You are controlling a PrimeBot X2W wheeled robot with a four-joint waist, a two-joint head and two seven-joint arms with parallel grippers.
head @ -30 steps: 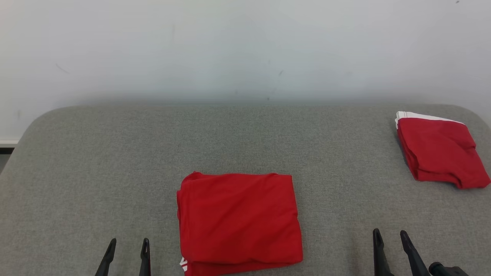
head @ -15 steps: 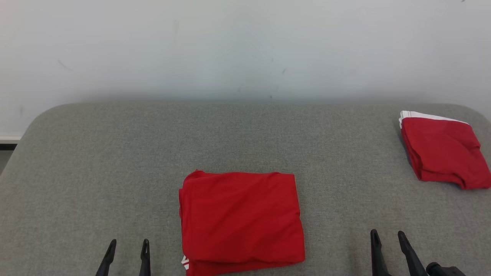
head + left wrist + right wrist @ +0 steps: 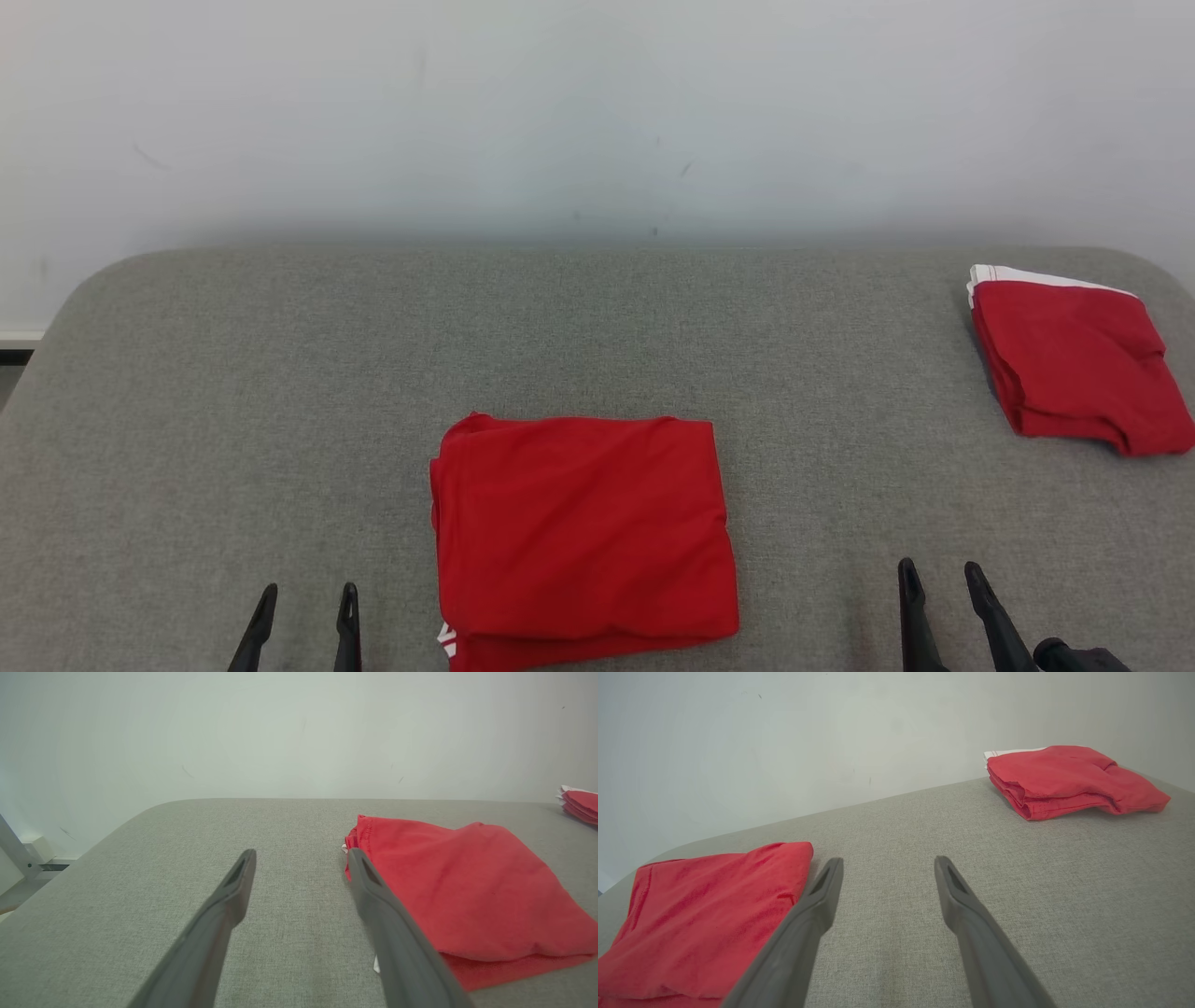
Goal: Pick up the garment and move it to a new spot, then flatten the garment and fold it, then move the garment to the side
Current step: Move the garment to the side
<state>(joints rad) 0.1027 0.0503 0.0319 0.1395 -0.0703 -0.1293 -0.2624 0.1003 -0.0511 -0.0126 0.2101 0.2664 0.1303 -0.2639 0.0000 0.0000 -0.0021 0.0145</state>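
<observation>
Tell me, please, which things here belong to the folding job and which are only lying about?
Belonging to the job: middle red garment, folded, between the grippers; left gripper, open; right gripper, open.
Only lying about, probably: far-right red garment with a white edge, folded; grey table beneath everything.

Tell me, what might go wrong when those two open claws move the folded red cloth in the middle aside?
1. The folded garment lies in loose layers. If the open left gripper or right gripper pinches only the top layer, the fold may come undone.
2. If it goes right, it could bump the second red pile, which lies close to the edge of the grey surface and might slip off.
</observation>
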